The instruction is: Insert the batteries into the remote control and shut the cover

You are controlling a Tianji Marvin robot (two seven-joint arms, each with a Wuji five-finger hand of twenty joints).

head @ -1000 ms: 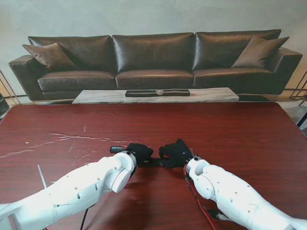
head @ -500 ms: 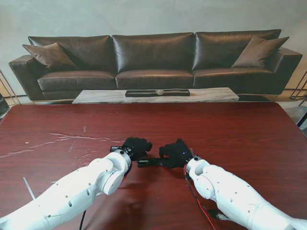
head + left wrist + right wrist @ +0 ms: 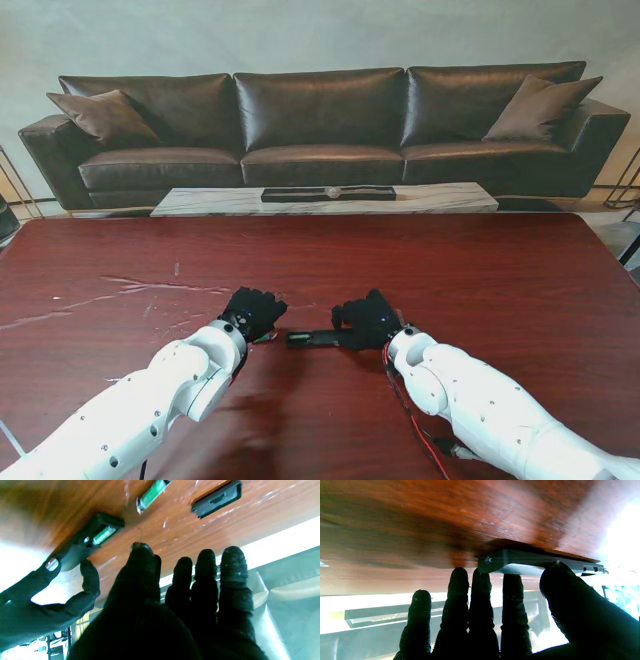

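The black remote control (image 3: 310, 338) lies on the red-brown table (image 3: 480, 270) in front of me. Its open battery bay (image 3: 100, 533) shows one green battery inside. My right hand (image 3: 368, 320) is shut on the remote's right end, thumb and fingers (image 3: 480, 590) pressing the body (image 3: 532, 561). A loose green battery (image 3: 151, 495) and the black cover (image 3: 217, 498) lie on the table just beyond my left hand's fingertips (image 3: 232, 555). My left hand (image 3: 252, 310) hovers to the left of the remote, fingers apart, holding nothing. It hides the cover in the stand view.
A dark leather sofa (image 3: 320, 125) and a low marble table (image 3: 325, 198) stand beyond the table's far edge. White scratches (image 3: 150, 290) mark the wood on the left. A red cable (image 3: 405, 410) runs along my right arm.
My left hand has drawn away from the remote toward the left, over where the cover lay. The right hand and the remote have stayed put.
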